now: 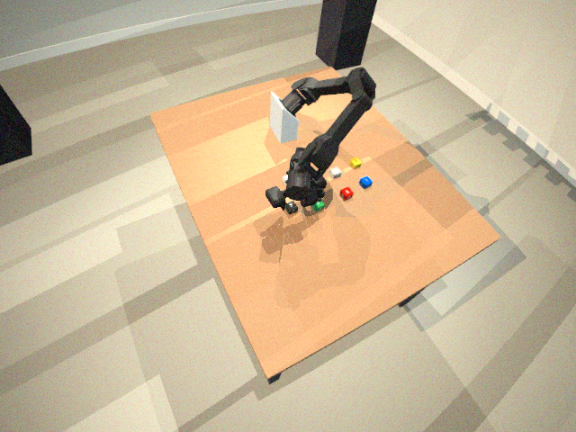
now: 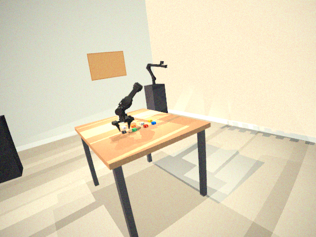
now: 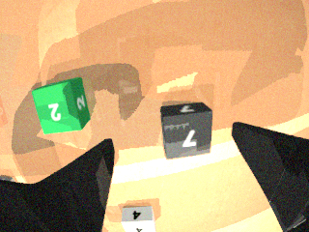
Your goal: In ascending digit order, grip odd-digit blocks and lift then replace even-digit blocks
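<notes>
The claw [image 1: 302,204] [image 2: 124,129] [image 3: 176,137] hangs with fingers apart, empty; the black 7 block [image 1: 291,207] [image 2: 123,132] [image 3: 186,132] lies ahead, roughly between its fingertips.

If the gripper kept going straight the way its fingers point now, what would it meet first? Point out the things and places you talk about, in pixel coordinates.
Probably the black 7 block [image 1: 291,207] [image 2: 123,132] [image 3: 187,132]: it shows ahead between the open fingers of the gripper [image 3: 176,137]. Depth is unclear; they might straddle it.
</notes>
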Robot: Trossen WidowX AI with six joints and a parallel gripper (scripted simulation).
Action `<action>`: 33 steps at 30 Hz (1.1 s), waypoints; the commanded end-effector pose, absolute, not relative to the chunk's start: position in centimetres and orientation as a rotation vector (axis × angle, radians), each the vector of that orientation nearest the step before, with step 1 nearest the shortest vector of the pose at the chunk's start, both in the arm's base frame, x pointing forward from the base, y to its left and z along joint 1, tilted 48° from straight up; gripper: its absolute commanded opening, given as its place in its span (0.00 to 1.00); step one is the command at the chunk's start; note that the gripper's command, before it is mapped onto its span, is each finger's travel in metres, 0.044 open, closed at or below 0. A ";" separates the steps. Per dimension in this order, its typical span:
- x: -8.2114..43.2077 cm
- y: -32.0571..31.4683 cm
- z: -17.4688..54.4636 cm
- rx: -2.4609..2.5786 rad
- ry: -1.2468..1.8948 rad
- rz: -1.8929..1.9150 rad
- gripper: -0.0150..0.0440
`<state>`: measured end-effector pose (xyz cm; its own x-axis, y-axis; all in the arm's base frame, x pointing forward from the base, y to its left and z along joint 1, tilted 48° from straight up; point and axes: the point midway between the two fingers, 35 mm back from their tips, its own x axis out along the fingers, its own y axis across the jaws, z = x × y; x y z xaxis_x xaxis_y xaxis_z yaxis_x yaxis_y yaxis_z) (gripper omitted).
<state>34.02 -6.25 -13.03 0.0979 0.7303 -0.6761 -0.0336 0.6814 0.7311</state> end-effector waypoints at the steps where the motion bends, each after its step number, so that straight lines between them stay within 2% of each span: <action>1: 33.7 -5.4 -13.7 0.655 1.381 0.631 0.93; 4: 33.7 -5.4 -13.8 0.655 1.381 0.631 0.93; 15: 33.7 -5.4 -13.8 0.655 1.381 0.631 0.46; 33: 33.7 -5.4 -13.8 0.655 1.381 0.631 0.46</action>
